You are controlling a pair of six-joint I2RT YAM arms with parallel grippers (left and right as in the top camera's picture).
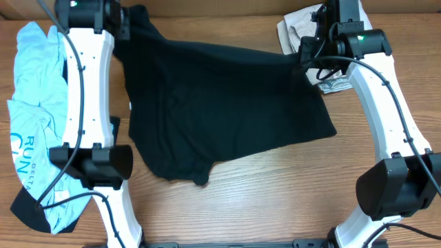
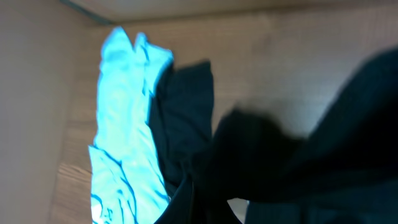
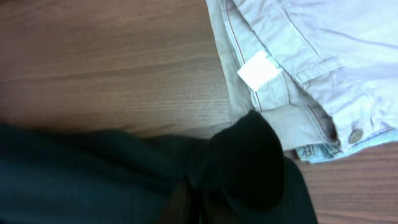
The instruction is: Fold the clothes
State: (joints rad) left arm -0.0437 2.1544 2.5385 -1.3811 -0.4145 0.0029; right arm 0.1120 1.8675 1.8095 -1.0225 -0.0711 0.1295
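Observation:
The large black garment (image 1: 227, 110) lies spread across the middle of the wooden table, its far edge stretched between my two grippers. My left gripper (image 1: 131, 27) is at its far left corner, and black cloth (image 2: 280, 162) drapes over the jaws in the left wrist view. My right gripper (image 1: 308, 58) is at its far right corner, where black cloth (image 3: 242, 162) bunches round the fingers and hides them. The light blue printed T-shirt (image 1: 34, 131) lies at the left and also shows in the left wrist view (image 2: 121, 124).
Beige trousers (image 1: 296, 27) lie at the far right corner, with a white tag (image 3: 259, 70) and a button seen in the right wrist view. Light blue denim peeks from under them. A dark piece (image 1: 27, 207) peeks from under the T-shirt.

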